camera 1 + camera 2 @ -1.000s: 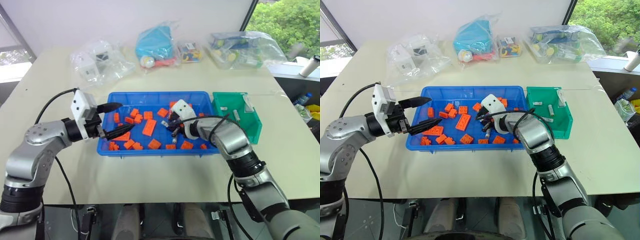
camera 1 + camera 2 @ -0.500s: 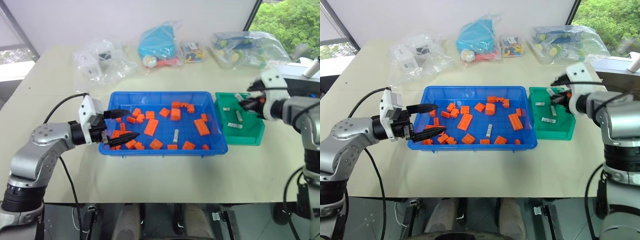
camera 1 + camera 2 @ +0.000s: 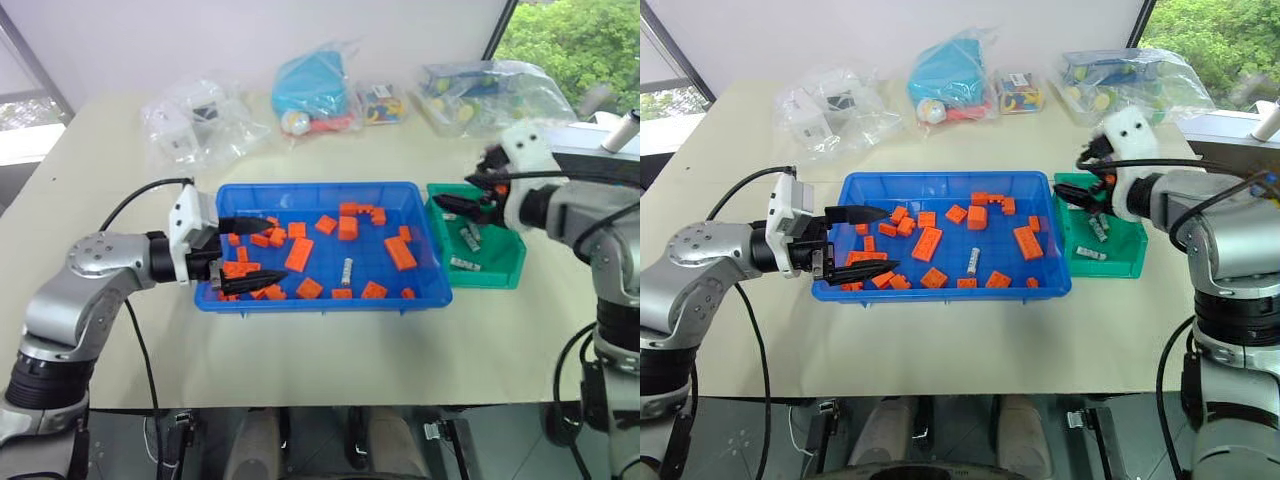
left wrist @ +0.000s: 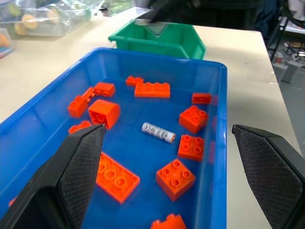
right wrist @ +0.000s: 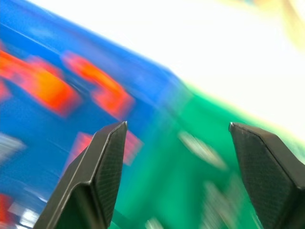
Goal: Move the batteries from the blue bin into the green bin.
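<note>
The blue bin (image 3: 330, 190) sits mid-table with one silver battery (image 3: 347, 271) lying among orange blocks; the left wrist view shows that battery (image 4: 158, 133) too. To its right stands the green bin (image 3: 505, 265) with batteries (image 3: 470, 238) on its floor. My right gripper (image 3: 455, 200) hangs open above the green bin's back-left part, and nothing is between its fingers (image 5: 102, 162). Over the blue bin's left end, my left gripper (image 3: 278, 252) is open and empty, pointing along the bin.
Several orange blocks (image 3: 300, 253) lie scattered in the blue bin. At the back of the table are a clear bag (image 3: 200, 120), a teal bag (image 3: 312, 85) and a bag of toys (image 3: 490, 95). Bare tabletop (image 3: 330, 350) runs in front of the bins.
My right gripper left the blue bin shut, swung right and up over the green bin, and has now opened. The left gripper edged slightly further over the blue bin.
</note>
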`<move>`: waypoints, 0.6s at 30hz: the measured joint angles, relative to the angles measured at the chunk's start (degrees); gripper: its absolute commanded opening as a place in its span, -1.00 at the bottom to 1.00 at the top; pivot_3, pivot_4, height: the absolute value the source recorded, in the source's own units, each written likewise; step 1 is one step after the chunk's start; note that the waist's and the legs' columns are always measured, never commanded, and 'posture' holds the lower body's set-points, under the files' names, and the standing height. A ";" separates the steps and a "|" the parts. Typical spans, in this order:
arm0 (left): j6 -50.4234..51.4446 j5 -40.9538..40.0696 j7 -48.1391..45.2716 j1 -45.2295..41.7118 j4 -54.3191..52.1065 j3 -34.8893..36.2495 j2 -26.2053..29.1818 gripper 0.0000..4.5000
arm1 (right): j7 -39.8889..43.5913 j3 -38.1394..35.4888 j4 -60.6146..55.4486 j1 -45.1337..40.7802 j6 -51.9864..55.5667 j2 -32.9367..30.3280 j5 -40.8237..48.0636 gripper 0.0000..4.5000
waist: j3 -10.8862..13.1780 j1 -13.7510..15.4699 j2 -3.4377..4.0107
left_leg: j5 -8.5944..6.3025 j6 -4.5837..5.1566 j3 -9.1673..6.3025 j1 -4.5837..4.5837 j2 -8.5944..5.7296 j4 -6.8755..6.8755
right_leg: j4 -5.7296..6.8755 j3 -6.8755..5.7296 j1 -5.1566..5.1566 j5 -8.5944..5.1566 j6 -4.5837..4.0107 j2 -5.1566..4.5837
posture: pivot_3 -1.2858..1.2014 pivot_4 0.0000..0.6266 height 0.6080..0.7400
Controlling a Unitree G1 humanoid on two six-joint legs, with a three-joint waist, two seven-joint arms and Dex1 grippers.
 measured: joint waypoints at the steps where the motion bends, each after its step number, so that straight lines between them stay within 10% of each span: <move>1: 0.00 0.25 0.08 0.08 0.08 -0.07 0.07 1.00 | -1.23 0.66 -1.17 -1.34 3.75 4.75 1.20 0.60 | -0.03 -0.16 -0.06 | 0.00 0.00 0.00 0.01 0.00 -0.01 | 0.01 0.00 0.00 0.05 0.08 0.00 | 0.03 -0.52 0.94; 18: 0.53 0.24 1.59 1.04 -1.00 -0.36 0.05 1.00 | -10.90 5.92 -1.57 3.71 20.96 26.84 5.68 0.60 | -0.01 -0.28 -0.02 | 0.00 0.00 0.01 -0.03 -0.03 0.08 | 0.08 0.00 0.00 0.07 0.11 -0.04 | 0.03 -0.52 0.94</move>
